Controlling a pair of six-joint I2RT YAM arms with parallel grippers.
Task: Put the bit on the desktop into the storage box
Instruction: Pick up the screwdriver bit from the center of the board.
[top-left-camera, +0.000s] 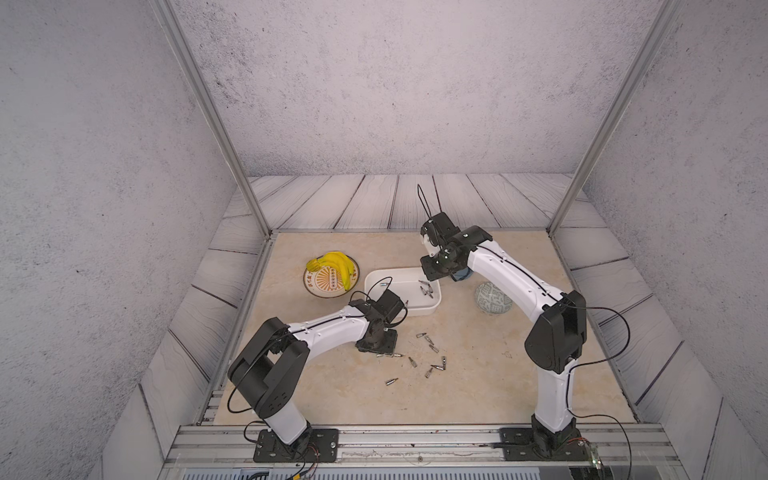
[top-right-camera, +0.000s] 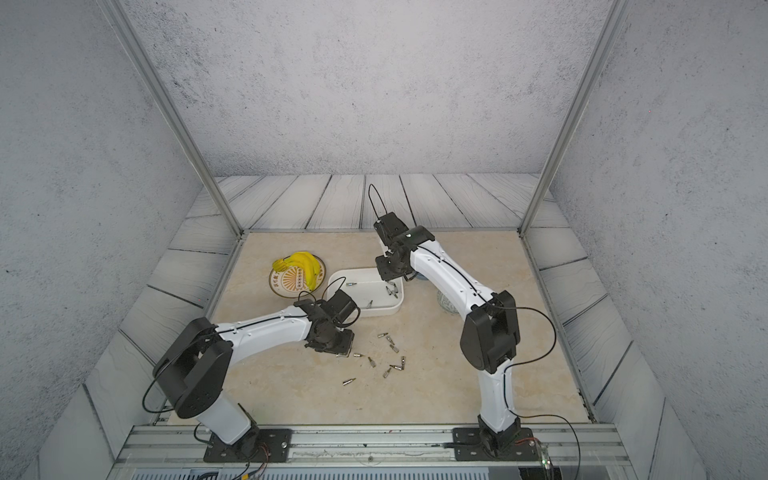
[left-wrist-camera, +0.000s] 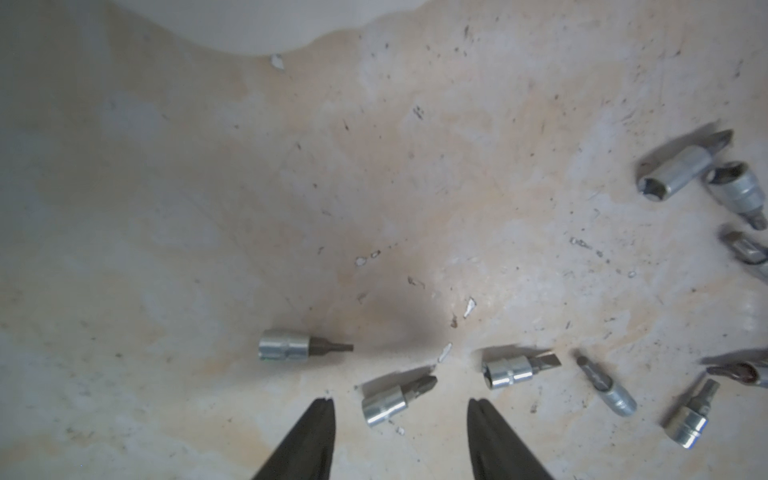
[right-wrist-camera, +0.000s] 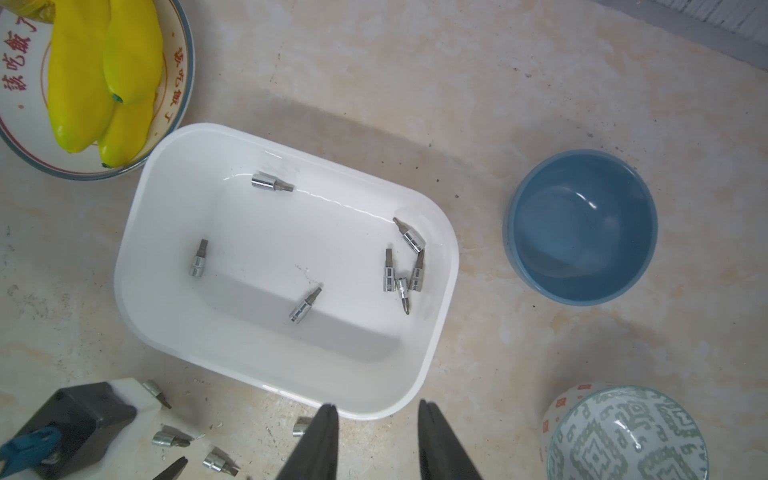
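Several silver bits (top-left-camera: 432, 357) lie scattered on the beige desktop (top-left-camera: 478, 374). My left gripper (left-wrist-camera: 401, 405) hangs low over them, open. One bit (left-wrist-camera: 384, 405) with a cross tip lies on the surface between its fingertips, touching neither. Others lie close by, such as a hex-tipped bit (left-wrist-camera: 291, 345) and a flat-tipped bit (left-wrist-camera: 511, 370). The white storage box (right-wrist-camera: 291, 232) holds several bits (right-wrist-camera: 399, 278). My right gripper (right-wrist-camera: 378, 405) is open and empty above the box's near corner. In a top view the left gripper (top-left-camera: 376, 351) is just in front of the storage box (top-left-camera: 419, 311).
A plate with yellow bananas (top-left-camera: 332, 274) stands left of the box. To the box's right are a blue bowl (right-wrist-camera: 582, 226) and a grey-patterned bowl (right-wrist-camera: 627, 436). Aluminium rails (top-left-camera: 415, 440) edge the desktop at the front.
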